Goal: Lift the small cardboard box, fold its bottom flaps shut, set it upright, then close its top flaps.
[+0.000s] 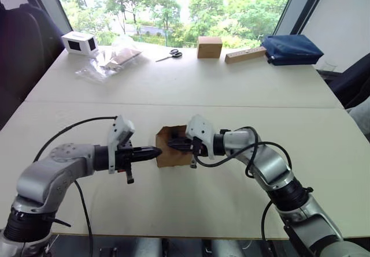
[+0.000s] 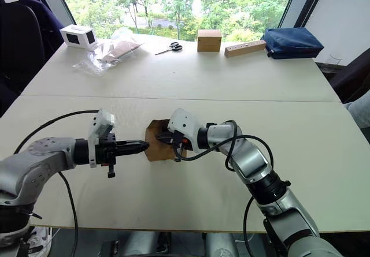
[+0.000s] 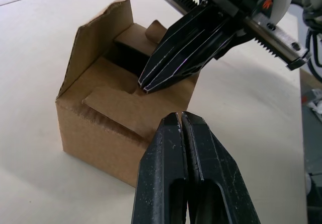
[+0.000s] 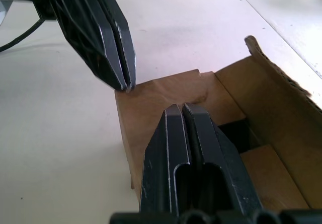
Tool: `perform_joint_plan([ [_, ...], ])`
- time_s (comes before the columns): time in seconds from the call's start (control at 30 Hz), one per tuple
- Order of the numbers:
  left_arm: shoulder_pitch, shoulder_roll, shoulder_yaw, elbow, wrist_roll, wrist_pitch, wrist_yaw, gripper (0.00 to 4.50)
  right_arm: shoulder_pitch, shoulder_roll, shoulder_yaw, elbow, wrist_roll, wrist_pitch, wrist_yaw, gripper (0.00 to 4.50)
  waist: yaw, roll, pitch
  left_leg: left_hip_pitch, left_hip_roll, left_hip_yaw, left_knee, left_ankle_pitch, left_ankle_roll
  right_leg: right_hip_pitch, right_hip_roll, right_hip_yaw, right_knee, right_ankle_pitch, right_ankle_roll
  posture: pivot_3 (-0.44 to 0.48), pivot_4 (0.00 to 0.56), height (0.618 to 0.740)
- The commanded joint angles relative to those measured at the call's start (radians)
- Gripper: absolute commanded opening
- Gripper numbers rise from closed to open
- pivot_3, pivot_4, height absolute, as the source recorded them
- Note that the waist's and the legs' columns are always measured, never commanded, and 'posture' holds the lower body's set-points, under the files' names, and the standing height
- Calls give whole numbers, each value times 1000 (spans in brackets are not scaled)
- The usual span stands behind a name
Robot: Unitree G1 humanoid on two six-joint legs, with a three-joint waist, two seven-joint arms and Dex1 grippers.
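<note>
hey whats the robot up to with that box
A two-armed humanoid robot is closing the top flaps of a small plain brown corrugated cardboard box standing on the white table. Both claws are shut. The right claw presses its tip down on the folded flaps, and the left claw points at the box's side. One flap at the far side stands up, leaving a dark gap.
</note>
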Motion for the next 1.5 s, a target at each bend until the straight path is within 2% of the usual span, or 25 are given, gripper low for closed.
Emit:
perform_joint_plan([
  [0.03,-28,1,-30,32,33,-59,-3,51,-20,-9,-30,-47,11,1,7,0,0,0,0,0,0,0,0,0,0,0,0,0,0,0,0,0,150,740],
  [0.17,-38,2,-52,58,45,-85,-9,51,-25,-23,-69,-86,59,16,37,0,-1,0,0,0,0,0,0,0,0,0,0,0,0,0,0,0,150,740],
  [0.23,-44,0,-64,72,50,-97,-12,51,-38,-25,-132,-112,128,55,54,0,0,0,0,0,0,0,0,0,0,0,0,0,0,0,0,0,150,740],
  [0.37,-49,-3,-83,99,63,-125,-25,51,-148,-17,-290,-72,225,141,4,0,-1,0,0,0,0,0,0,0,1,0,0,0,0,0,0,0,150,740],
  [0.43,-50,-5,-88,103,64,-133,-25,51,-192,-5,-313,-25,213,133,-33,0,1,0,0,0,0,0,0,0,1,0,0,0,0,0,0,0,150,740],
  [0.5,-51,-6,-92,104,62,-138,-23,51,-223,-2,-295,29,158,106,-70,0,-1,0,0,0,0,0,0,0,1,0,0,0,0,0,0,0,150,740],
  [0.63,-58,-12,-96,109,62,-148,-17,51,-245,-29,-171,128,22,41,-75,0,-2,0,0,0,0,1,0,0,1,0,0,0,0,0,0,0,150,740],
  [0.83,-65,-9,-89,93,54,-150,-7,51,-187,-45,-73,96,-11,29,-8,0,-1,1,0,-1,0,1,0,0,1,-1,0,0,0,0,0,0,150,740],
  [1.2,-82,9,-74,117,51,-151,-19,51,-102,-65,-59,-51,39,120,45,0,0,0,0,-1,0,0,0,0,1,-1,0,0,0,0,0,0,150,740],
  [1.4,-175,-5,32,147,-75,-73,-5,51,-86,-64,-41,-57,14,126,28,0,0,0,0,-1,0,0,0,0,1,-1,0,0,0,0,0,0,150,740],
  [1.5,-218,-26,41,177,-74,-74,22,51,-87,-63,-40,-51,12,121,25,0,-1,0,0,-1,0,0,0,0,1,-1,0,0,0,0,0,0,150,740],
])
